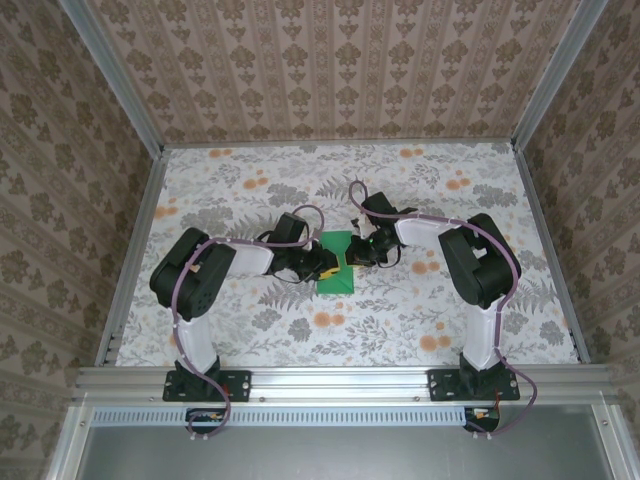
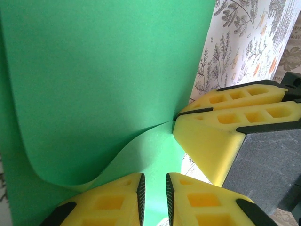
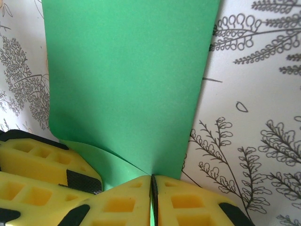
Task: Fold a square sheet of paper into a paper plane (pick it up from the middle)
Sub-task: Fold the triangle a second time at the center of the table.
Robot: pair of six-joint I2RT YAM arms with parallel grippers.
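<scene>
The bright green square sheet of paper (image 1: 337, 243) lies mid-table, doubled over into a narrow strip, between my two grippers. In the left wrist view its upper layer (image 2: 103, 75) curls up over the lower one. My right gripper (image 3: 151, 180) is shut on the sheet (image 3: 127, 80), pinching the edge where the layers meet. That same pinch appears from the other side in the left wrist view, where the right gripper (image 2: 181, 117) comes in from the right. My left gripper (image 2: 154, 182) stands with a narrow gap between its jaws, the green paper lying behind it. Its fingers (image 3: 42, 157) sit just left of the pinch.
The flowered tablecloth (image 1: 420, 310) spreads on all sides of the sheet. Patterned walls with metal rails (image 1: 135, 240) close in the left, right and far edges. Both arms bend inward, elbows out toward the side rails.
</scene>
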